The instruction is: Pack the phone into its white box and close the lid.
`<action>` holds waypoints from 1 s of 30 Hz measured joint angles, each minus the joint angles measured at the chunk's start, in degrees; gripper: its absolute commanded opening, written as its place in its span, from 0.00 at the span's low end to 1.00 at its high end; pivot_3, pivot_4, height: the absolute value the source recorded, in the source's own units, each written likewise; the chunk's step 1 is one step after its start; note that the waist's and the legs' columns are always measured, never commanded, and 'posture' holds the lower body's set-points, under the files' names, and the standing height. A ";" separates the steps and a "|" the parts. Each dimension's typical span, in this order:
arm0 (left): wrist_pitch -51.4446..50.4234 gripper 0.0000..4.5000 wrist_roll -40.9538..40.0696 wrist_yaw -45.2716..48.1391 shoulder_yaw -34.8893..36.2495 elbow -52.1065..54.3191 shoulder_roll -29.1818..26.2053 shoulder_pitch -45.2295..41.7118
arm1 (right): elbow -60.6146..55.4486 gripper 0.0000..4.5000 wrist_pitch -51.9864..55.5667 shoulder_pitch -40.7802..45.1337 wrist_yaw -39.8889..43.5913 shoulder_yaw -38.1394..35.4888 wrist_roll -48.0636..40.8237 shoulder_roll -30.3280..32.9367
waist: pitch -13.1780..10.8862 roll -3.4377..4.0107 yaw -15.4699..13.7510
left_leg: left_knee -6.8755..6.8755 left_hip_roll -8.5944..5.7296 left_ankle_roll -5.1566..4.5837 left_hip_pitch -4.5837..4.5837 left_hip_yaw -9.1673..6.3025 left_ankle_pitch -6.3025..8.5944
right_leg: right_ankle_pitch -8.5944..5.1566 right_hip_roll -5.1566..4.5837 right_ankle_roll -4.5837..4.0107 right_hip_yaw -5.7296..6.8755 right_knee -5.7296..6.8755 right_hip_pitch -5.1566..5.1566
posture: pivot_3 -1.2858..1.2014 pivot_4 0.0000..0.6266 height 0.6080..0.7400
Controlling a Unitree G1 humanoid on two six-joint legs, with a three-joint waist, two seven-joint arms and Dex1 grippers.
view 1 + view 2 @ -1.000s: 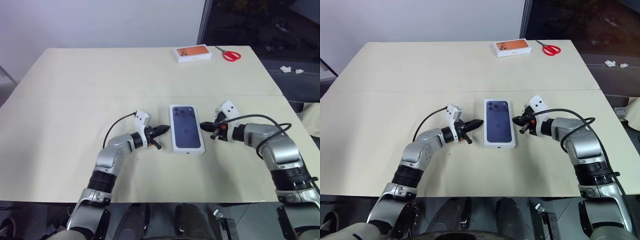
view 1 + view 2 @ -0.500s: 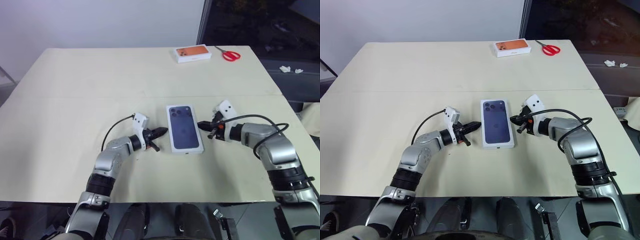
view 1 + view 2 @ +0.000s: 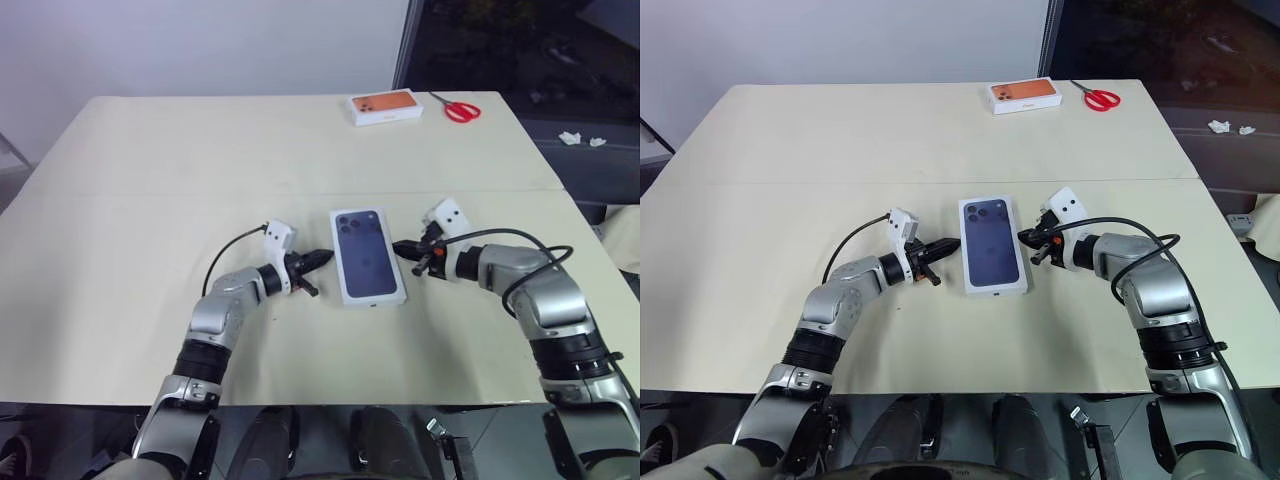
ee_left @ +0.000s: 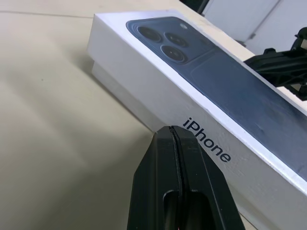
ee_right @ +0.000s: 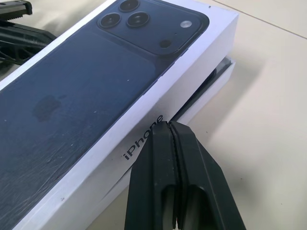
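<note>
The lid [image 3: 368, 257], white with a dark blue phone picture on top, lies at the table's middle over the white box [image 5: 221, 76]. It sits slightly askew, so one corner of the box sticks out beneath it. A dark sliver [image 5: 204, 91] shows in that gap; the phone is otherwise hidden under the lid. My left gripper [image 3: 325, 257] is shut, its tip at the lid's left side wall [image 4: 201, 124]. Shut as well, my right gripper [image 3: 397, 247] has its tip against the lid's right side wall [image 5: 144, 143]. Neither holds anything.
An orange-topped box [image 3: 385, 105] and red scissors [image 3: 458, 108] lie at the far right of the cream table [image 3: 200, 170]. The table's right edge runs close behind my right arm.
The lid has slid a little to the left. My right gripper tip followed it leftward and my left gripper tip gave way to the left.
</note>
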State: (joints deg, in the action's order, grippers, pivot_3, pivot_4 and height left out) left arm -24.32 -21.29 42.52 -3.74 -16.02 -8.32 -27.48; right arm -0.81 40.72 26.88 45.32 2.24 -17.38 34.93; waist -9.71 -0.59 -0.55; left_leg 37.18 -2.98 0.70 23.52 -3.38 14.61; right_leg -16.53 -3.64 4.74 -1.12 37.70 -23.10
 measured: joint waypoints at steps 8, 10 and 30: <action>0.01 0.00 0.03 0.00 0.11 -0.82 -0.02 -0.65 | 0.02 0.01 -0.09 -0.01 0.33 0.03 0.62 0.23 | 0.00 0.00 -0.02 | 0.01 0.00 0.00 0.00 0.00 0.00 | 0.00 0.00 0.00 0.00 0.01 0.00 | 0.52 0.24 1.00; 0.01 0.00 0.04 0.00 0.11 -0.83 0.00 -0.81 | 0.46 0.01 -0.44 0.01 0.54 0.07 1.04 0.47 | 0.00 0.00 -0.02 | 0.02 -0.01 0.00 0.00 0.00 0.00 | 0.00 0.00 0.00 0.00 0.01 0.00 | 0.52 0.24 1.00; 0.48 0.00 0.31 -1.35 1.77 1.53 -3.04 1.21 | 2.28 0.01 -2.29 2.81 0.27 -1.19 1.63 0.27 | 0.00 0.00 0.32 | 0.01 -0.01 0.04 0.00 0.01 -0.02 | 0.00 0.00 0.00 -0.04 0.11 -0.07 | 0.52 0.24 1.00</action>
State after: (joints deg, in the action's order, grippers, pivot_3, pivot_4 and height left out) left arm -23.84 -20.98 41.16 -1.97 -14.50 -11.36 -26.26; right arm 1.47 38.43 29.69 45.59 1.05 -15.75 35.20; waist -9.71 -0.59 -0.23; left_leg 37.19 -2.98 0.74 23.52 -3.37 14.59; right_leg -16.53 -3.64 4.74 -1.15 37.82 -23.17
